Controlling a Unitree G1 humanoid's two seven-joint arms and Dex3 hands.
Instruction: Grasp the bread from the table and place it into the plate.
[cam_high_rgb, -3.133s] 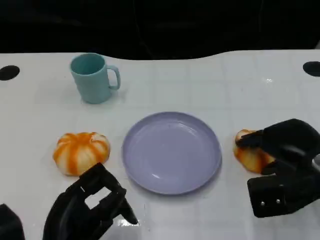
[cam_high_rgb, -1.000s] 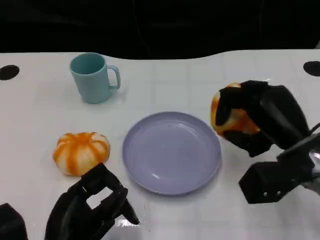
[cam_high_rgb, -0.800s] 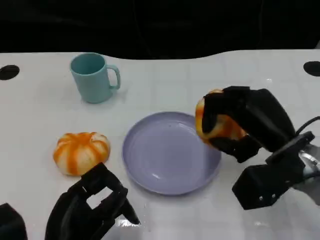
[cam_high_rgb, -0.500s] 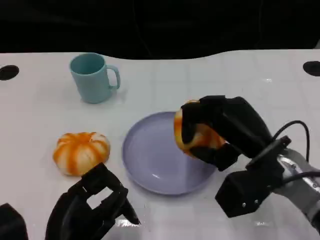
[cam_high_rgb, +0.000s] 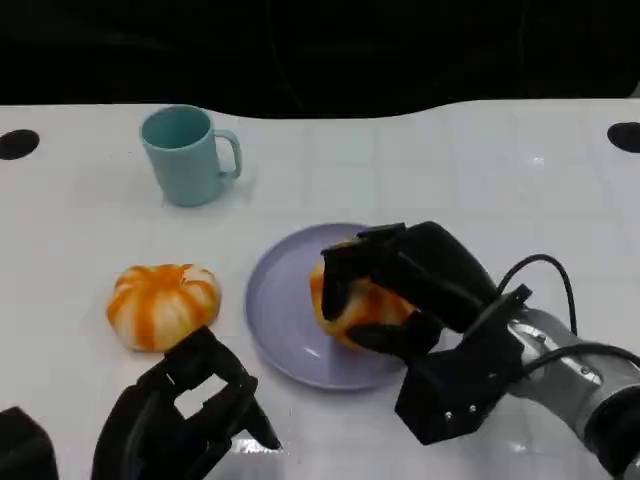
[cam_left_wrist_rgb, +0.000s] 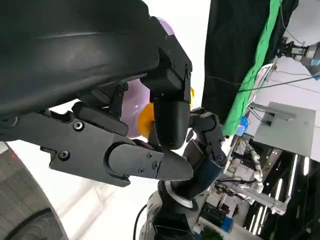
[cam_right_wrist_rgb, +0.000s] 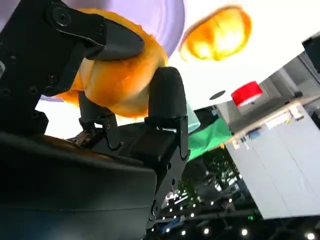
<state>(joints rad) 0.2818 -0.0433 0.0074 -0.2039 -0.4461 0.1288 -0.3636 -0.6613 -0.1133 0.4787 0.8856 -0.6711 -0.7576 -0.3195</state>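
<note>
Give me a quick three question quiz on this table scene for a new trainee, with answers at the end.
1. True or false: the right hand holds a bread roll over the purple plate.
2. Which thing stands farthest from the robot? A the teal mug; B the plate; C the second roll.
3. Fill in: the left hand holds ____.

Key: 1 true; 2 A; 3 nothing.
</note>
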